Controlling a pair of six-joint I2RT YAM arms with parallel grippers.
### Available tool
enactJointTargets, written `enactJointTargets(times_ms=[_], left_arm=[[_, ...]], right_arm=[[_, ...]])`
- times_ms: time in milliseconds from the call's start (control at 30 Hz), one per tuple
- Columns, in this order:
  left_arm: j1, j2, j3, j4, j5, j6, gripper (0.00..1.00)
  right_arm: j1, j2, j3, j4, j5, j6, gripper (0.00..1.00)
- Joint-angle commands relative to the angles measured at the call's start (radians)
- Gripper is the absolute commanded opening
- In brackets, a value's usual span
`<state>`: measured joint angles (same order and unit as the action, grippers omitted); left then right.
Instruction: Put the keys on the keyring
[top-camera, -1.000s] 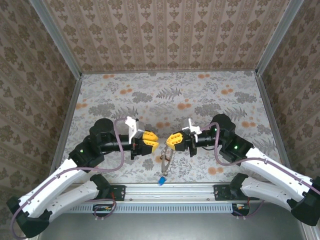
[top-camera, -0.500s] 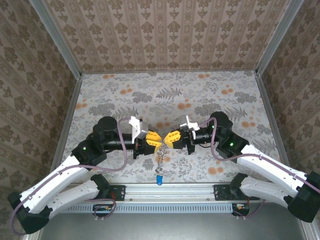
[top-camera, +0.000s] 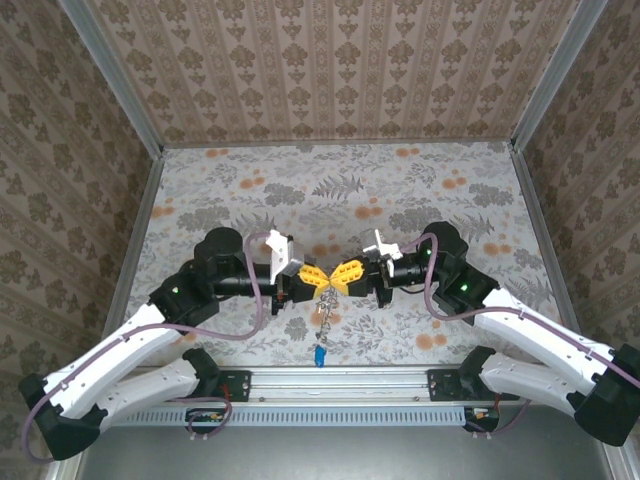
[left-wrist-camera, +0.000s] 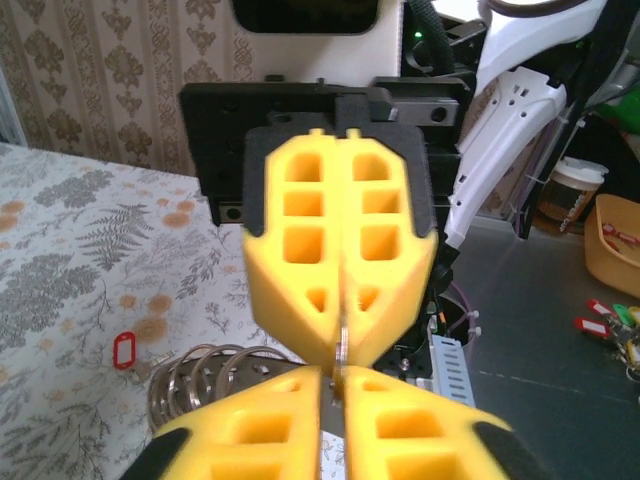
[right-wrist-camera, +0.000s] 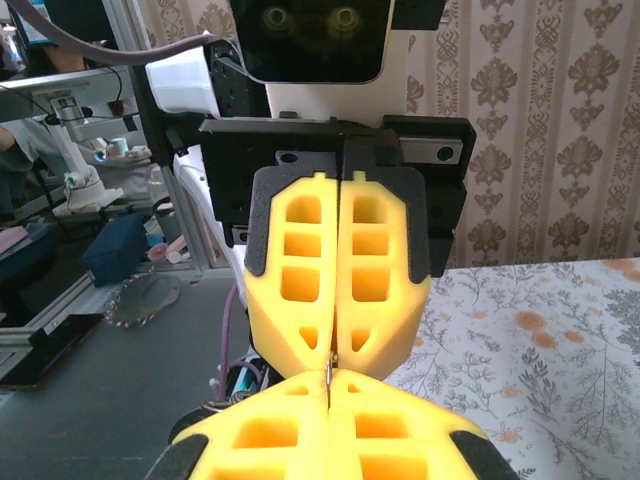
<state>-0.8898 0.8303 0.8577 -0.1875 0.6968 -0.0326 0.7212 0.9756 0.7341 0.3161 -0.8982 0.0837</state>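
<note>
The keyring (top-camera: 325, 308) sits just below the centre of the top view. It is a short string of metal rings whose long axis runs straight down the frame, from the spot where your two grippers meet towards the rail (top-camera: 400, 381) along the bottom. The blue key (top-camera: 318, 355) is at its lower end, pointing down the frame, just above that rail. In the left wrist view the rings show as a coil at the lower left. A red tag (left-wrist-camera: 124, 351) sits just left of them over the flowered table (top-camera: 400, 200). You cannot tell from these views whether that tag is on a ring or lying loose on the table.

Your left gripper (top-camera: 318, 279) comes in from the left of the top view and your right gripper (top-camera: 341, 277) from the right. Their yellow fingers meet tip to tip directly above the string. Each wrist view looks head-on at the other gripper, and in each a thin sliver of metal stands upright in the seam where the tips meet. The left gripper's fingers are pressed together on that top part of the keyring. The right gripper's fingers pinch it as well, from the opposite side.
</note>
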Motion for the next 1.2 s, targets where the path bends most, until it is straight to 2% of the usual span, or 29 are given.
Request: enactJointTargets(times_ms=[0, 200, 367, 433, 600, 700, 967, 1167], left_arm=[[-0.007, 0.011, 0.027, 0.017, -0.002, 0.015, 0.0], [-0.005, 0.012, 0.03, 0.0, -0.009, 0.042, 0.0], [0.017, 0.0, 0.03, -0.02, -0.09, 0.091, 0.0], [0.029, -0.014, 0.026, -0.023, -0.07, 0.112, 0.0], [0.036, -0.023, 0.053, -0.105, 0.002, 0.188, 0.0], [0.035, -0.007, 0.081, -0.165, 0.04, 0.234, 0.0], [0.022, 0.036, 0.135, -0.247, 0.045, 0.291, 0.0], [0.022, 0.037, 0.098, -0.158, 0.054, 0.252, 0.0]], right_arm=[[0.007, -0.011, 0.03, 0.063, -0.042, 0.009, 0.0], [0.007, -0.018, 0.032, 0.018, -0.021, -0.021, 0.02], [0.007, -0.05, 0.032, -0.091, 0.06, -0.063, 0.41], [0.005, -0.082, 0.031, -0.154, 0.107, -0.085, 0.47], [-0.031, -0.187, 0.003, -0.259, 0.231, -0.103, 0.47], [-0.042, -0.198, 0.019, -0.321, 0.255, -0.139, 0.46], [-0.038, -0.125, 0.059, -0.324, 0.151, -0.163, 0.41], [-0.019, -0.092, 0.034, -0.219, 0.094, -0.117, 0.37]])
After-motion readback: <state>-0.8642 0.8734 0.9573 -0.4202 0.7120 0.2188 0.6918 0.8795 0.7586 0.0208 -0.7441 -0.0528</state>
